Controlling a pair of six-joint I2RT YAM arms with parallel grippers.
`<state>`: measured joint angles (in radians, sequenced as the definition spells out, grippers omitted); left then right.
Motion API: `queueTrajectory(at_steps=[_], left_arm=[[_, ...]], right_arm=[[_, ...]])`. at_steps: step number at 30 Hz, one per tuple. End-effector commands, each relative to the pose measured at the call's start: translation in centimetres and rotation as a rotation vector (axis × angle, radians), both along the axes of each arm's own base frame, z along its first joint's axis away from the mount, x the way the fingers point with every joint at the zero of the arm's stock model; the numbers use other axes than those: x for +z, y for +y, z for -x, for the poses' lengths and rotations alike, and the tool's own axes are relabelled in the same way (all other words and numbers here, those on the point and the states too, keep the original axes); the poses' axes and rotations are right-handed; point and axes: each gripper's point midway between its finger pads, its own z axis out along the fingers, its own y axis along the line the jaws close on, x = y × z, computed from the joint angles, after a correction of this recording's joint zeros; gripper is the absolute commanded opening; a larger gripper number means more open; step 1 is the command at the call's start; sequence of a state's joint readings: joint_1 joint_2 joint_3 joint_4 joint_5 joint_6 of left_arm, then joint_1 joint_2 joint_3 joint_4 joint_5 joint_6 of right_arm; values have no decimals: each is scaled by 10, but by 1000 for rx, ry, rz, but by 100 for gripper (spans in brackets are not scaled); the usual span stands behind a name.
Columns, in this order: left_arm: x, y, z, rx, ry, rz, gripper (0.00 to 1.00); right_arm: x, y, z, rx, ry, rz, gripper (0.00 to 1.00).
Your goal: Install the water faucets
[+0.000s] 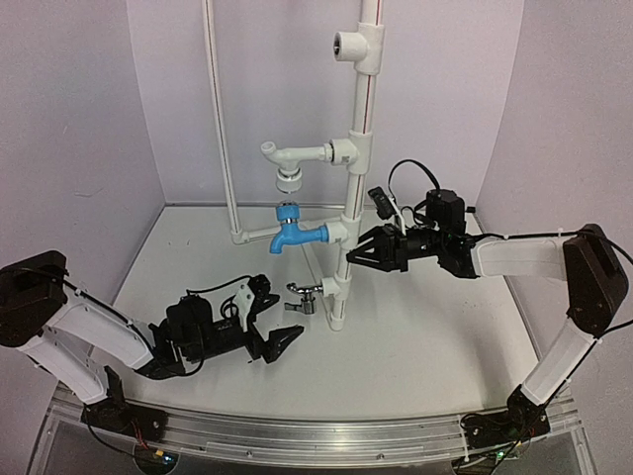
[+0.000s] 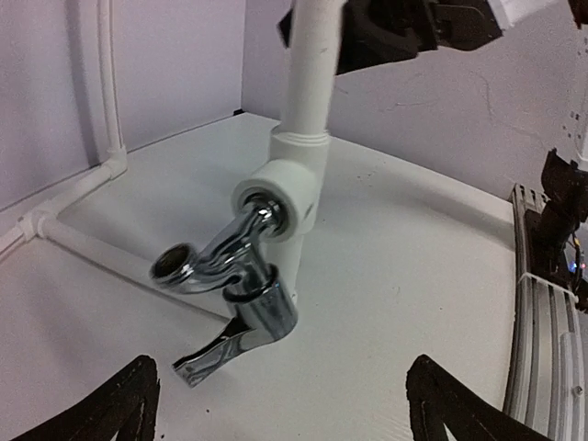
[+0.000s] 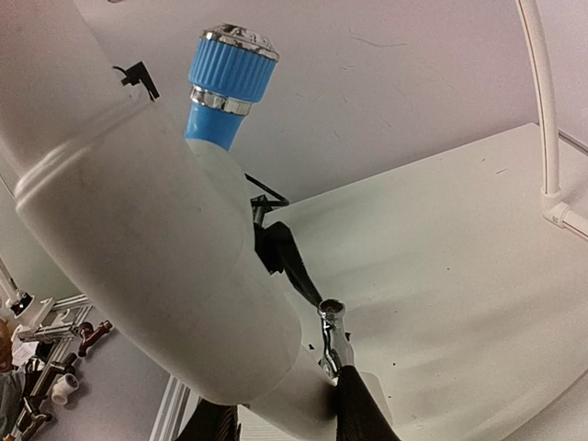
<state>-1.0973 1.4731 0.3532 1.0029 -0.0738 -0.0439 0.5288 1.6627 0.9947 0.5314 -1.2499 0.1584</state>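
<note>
Faucet (image 1: 302, 295) sits low on the pipe (image 1: 368, 109), its threaded end entered in the bottom tee (image 1: 336, 290). How deep the thread has gone I cannot tell. Its long axis runs level, straight out from the pipe to the left, with the spout mouth at the far end and the lever hanging down toward the tabletop (image 1: 425, 336). The blue tap (image 1: 290, 226) juts from the pipe the same way, one fitting higher.

The left end effector (image 2: 280, 386) is the nearer one. It lies left of the pipe and toward the arm bases, just short of the faucet, spread wide and holding nothing. In its wrist view the faucet stands dead ahead, centred between the two fingertips and a little above them, so its aim runs roughly along the faucet's axis toward the tee.

The right end effector (image 1: 358, 247) comes in from the pipe's right, above the tee, and appears closed on the pipe itself, bracing it.

My reading is that the faucet is threaded in or nearly so. Any tightening falls to the left arm, which needs a short advance and a slight lift before closing on the body and turning about that level axis.
</note>
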Motion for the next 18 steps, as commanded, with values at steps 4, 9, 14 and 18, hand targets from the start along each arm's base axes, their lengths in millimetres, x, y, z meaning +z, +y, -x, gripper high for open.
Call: queueTrajectory(at_steps=[4,9,14,18], left_arm=[[6,13,-33,89,242,215,99],[2,0,-37,-5,303,256,100],[-4,-25,-29,-132,306,249,100],[-4,-35,-27,-181,296,276,98]], right_arm=[[-7,1,-6,-35,217,58,0],[-7,1,-5,-36,216,59,0],[-7,1,-6,-38,215,59,0],[-7,1,-6,-39,215,60,0]])
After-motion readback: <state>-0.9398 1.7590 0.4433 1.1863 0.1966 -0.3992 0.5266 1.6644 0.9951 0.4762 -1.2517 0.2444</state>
